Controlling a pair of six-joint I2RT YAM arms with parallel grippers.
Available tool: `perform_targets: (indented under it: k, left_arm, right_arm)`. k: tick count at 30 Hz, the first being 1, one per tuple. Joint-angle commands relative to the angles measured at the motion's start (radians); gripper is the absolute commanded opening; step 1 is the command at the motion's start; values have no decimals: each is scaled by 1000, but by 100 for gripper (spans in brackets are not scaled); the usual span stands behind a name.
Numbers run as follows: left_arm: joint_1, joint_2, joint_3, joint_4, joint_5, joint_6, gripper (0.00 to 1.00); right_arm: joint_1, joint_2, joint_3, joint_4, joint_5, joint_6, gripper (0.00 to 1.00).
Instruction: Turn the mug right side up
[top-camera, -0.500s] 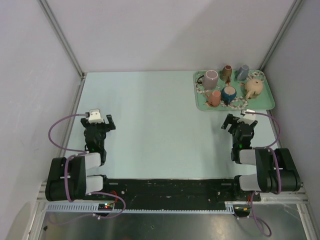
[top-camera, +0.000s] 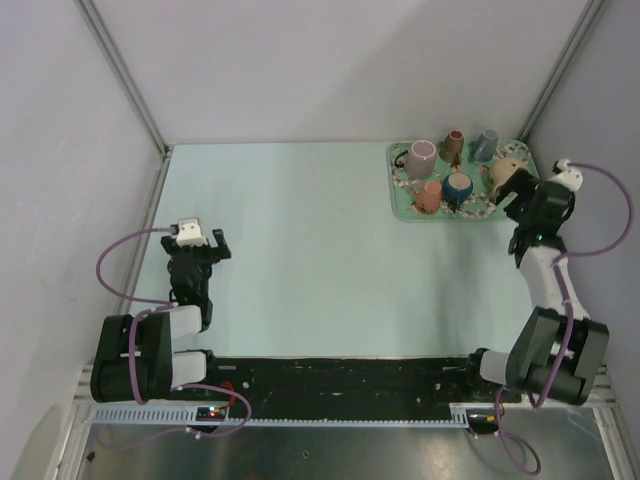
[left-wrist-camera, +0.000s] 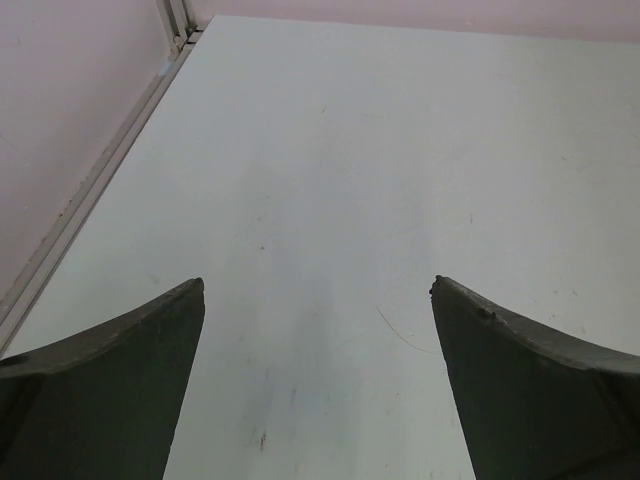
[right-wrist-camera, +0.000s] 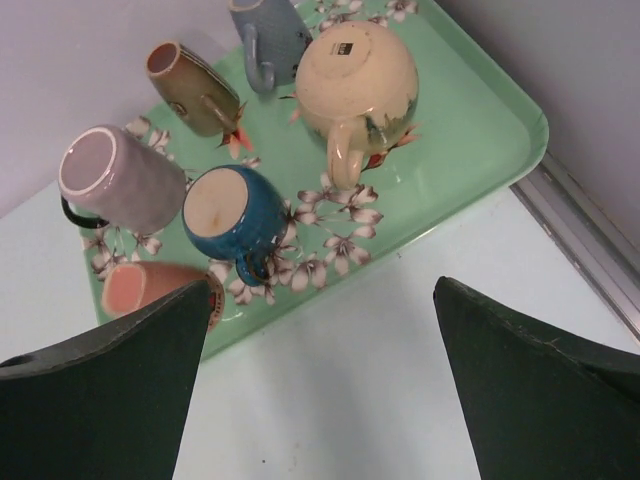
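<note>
Find the blue mug (right-wrist-camera: 225, 215) just ahead of the right end effector (right-wrist-camera: 320, 290), toward its left finger, standing on the green tray (right-wrist-camera: 480, 130) with what looks like a flat, unglazed base turned up. Read the right end effector as spread wide and empty; same for the left end effector (left-wrist-camera: 317, 285), wide and empty above bare desk (left-wrist-camera: 330, 150), well apart from the tray. Expect glazed ceramic: rigid, fairly heavy, slick on the walls, prone to chipping if dropped or knocked. Best to grip across the body, or pinch the handle facing the end effector. Mind the crowding: pink cup (right-wrist-camera: 150, 285) just beside, cream mug near, further ahead and to the right.
</note>
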Motion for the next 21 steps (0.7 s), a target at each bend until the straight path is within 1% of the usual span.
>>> perform_targets:
  k: [1, 2, 5, 8, 9, 11, 12, 13, 14, 15, 16, 19, 21]
  left_arm:
    - [6, -9, 28, 35, -19, -10, 98]
    - [6, -8, 29, 34, -19, -10, 98]
    - [6, -4, 29, 43, -19, -12, 98]
    - [7, -5, 27, 50, -32, -15, 98]
    - [11, -8, 35, 42, -55, -27, 98]
    - [19, -19, 67, -24, -83, -46, 98]
    - [22, -19, 94, -105, -93, -51, 98]
    - [24, -17, 172, -200, -114, -60, 98]
    - [27, -5, 255, -420, -122, -80, 98]
    - [37, 13, 387, -604, -98, -83, 98]
    - [40, 30, 488, -731, -59, -71, 98]
    - [22, 54, 630, -895, 29, 8, 98]
    - [3, 89, 717, -1038, 84, 57, 99]
  right_arm:
    - [-31, 154, 248, -440, -82, 28, 100]
    - [-32, 199, 296, -478, -71, 19, 100]
    - [-31, 315, 443, -559, -37, 9, 96]
    - [-27, 401, 558, -595, 18, 23, 90]
    - [-22, 431, 585, -599, 43, 30, 89]
    - [-11, 485, 638, -607, 90, 45, 88]
    - [-5, 512, 664, -612, 116, 53, 86]
    - [3, 542, 686, -617, 129, 59, 85]
    - [9, 567, 709, -620, 145, 61, 83]
    - [21, 595, 725, -618, 163, 59, 82]
    - [29, 616, 743, -615, 186, 58, 81]
    - [50, 683, 792, -606, 231, 50, 80]
    - [54, 726, 834, -609, 241, 51, 77]
